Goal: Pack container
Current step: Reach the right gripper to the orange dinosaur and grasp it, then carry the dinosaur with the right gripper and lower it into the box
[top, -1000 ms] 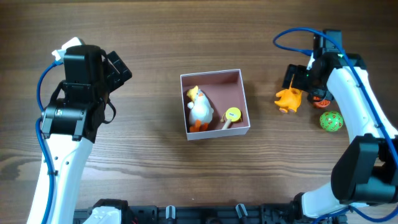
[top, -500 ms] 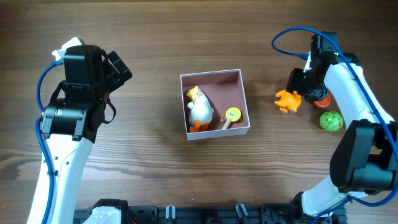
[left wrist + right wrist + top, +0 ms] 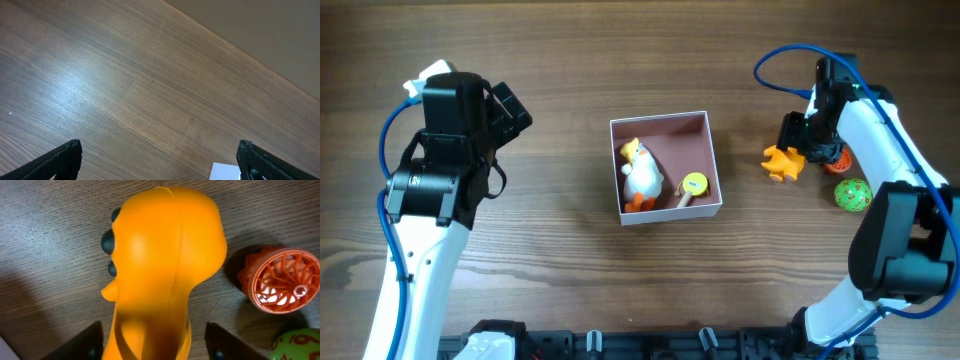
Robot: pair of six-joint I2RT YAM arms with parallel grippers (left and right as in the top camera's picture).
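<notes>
The container [image 3: 711,150], a shallow square box with white walls and a pink-brown inside, sits mid-table and holds a white and orange duck toy [image 3: 641,176] and a small yellow toy [image 3: 692,185]. An orange toy [image 3: 782,160] lies on the table to its right and fills the right wrist view [image 3: 162,265]. My right gripper [image 3: 796,142] is closing, its fingers [image 3: 157,347] either side of the orange toy. My left gripper [image 3: 510,108] is open and empty [image 3: 160,160], raised at the far left; a white corner of the container [image 3: 223,171] shows at the view's bottom.
An orange round fan-like toy [image 3: 834,155] and a green ball [image 3: 853,194] lie just right of the orange toy; both show in the right wrist view, the fan [image 3: 280,280] and the ball [image 3: 300,347]. The table is dark wood.
My right gripper has moved down and slightly left over the orange toy, now straddling it. The left arm has not moved.
</notes>
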